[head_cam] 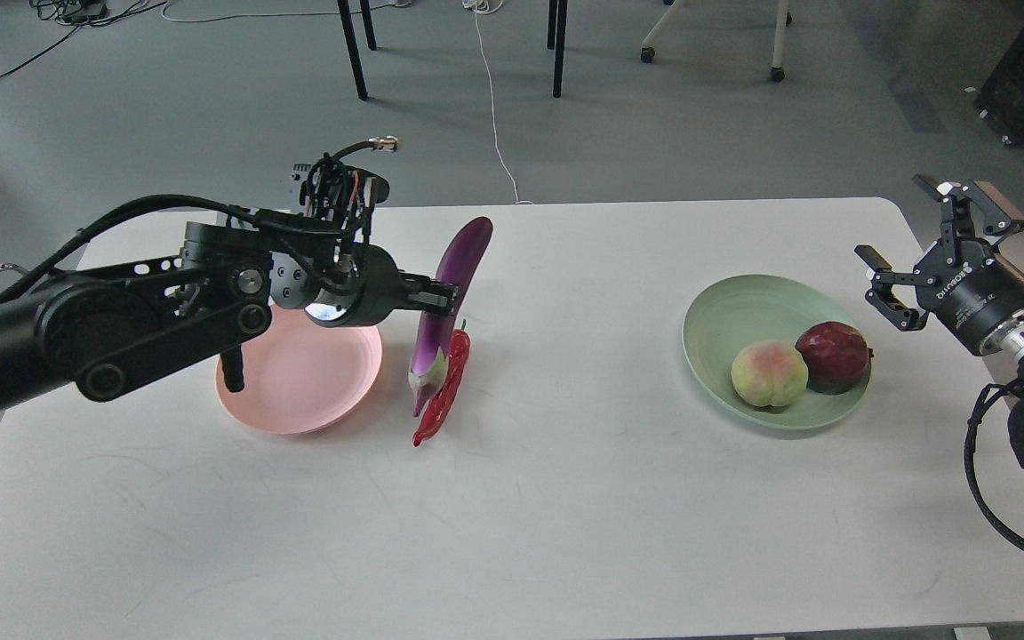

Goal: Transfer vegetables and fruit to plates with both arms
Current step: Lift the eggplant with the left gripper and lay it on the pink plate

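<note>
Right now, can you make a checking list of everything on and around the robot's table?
Surface: white rounded table, faint scuffs.
Job's things: long glossy purple eggplant gripped, tilted, stem end down beside the pale pink round plate; wrinkled red chili pepper on the table below it; yellow-green blushed peach and dark red pomegranate in the pale green round plate.
Clutter: nothing seen.
Grippers: left gripper shut on the eggplant; right gripper open, empty, off the table's right edge.
Cables: black ones on both arms; white cable on the floor.
Surroundings: grey floor, black chair legs.
</note>
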`<action>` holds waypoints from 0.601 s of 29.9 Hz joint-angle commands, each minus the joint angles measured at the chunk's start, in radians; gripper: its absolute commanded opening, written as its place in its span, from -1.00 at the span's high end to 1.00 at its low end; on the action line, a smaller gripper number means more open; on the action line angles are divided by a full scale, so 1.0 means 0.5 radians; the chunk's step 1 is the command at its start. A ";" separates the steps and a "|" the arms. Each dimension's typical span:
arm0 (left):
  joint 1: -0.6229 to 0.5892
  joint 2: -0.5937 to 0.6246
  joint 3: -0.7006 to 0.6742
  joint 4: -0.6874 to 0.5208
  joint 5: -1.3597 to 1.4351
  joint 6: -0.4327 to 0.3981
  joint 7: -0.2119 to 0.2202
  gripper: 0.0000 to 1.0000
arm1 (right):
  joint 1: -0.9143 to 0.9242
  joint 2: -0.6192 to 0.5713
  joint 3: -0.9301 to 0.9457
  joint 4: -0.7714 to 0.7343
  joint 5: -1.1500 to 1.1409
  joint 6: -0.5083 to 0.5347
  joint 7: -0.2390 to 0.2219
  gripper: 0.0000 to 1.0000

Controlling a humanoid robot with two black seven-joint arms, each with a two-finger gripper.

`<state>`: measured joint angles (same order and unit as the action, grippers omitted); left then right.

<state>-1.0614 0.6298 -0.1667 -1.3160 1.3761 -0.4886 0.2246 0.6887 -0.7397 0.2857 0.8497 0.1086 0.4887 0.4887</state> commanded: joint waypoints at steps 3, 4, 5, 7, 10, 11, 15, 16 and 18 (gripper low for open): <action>0.030 0.299 0.177 0.000 0.092 0.000 -0.173 0.58 | 0.000 0.013 -0.001 0.000 -0.006 0.000 0.000 -0.93; 0.040 0.320 0.198 0.006 0.101 0.000 -0.176 0.58 | 0.000 0.013 -0.001 0.000 -0.006 0.000 0.000 -0.93; 0.061 0.339 0.211 0.009 0.104 0.000 -0.185 0.57 | 0.000 0.013 -0.001 0.000 -0.006 0.000 0.000 -0.93; 0.119 0.363 0.214 0.012 0.116 0.000 -0.188 0.56 | -0.003 0.010 -0.001 0.000 -0.006 0.000 0.000 -0.93; 0.162 0.354 0.214 0.036 0.119 0.000 -0.188 0.55 | -0.006 0.007 -0.001 0.000 -0.009 0.000 0.000 -0.93; 0.171 0.351 0.214 0.052 0.119 0.000 -0.185 0.54 | -0.006 0.007 -0.001 0.000 -0.009 0.000 0.000 -0.93; 0.184 0.339 0.214 0.092 0.116 0.000 -0.188 0.44 | -0.015 0.007 -0.001 0.003 -0.009 0.000 0.000 -0.93; 0.184 0.339 0.211 0.095 0.113 0.000 -0.191 0.41 | -0.021 0.007 -0.001 0.003 -0.009 0.000 0.000 -0.93; 0.184 0.336 0.208 0.104 0.116 0.000 -0.210 0.29 | -0.027 0.007 -0.001 0.000 -0.009 0.000 0.000 -0.93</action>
<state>-0.9707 0.7995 -0.0598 -1.2715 1.4348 -0.4889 0.1285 0.6796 -0.7362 0.2853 0.8507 0.1043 0.4887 0.4887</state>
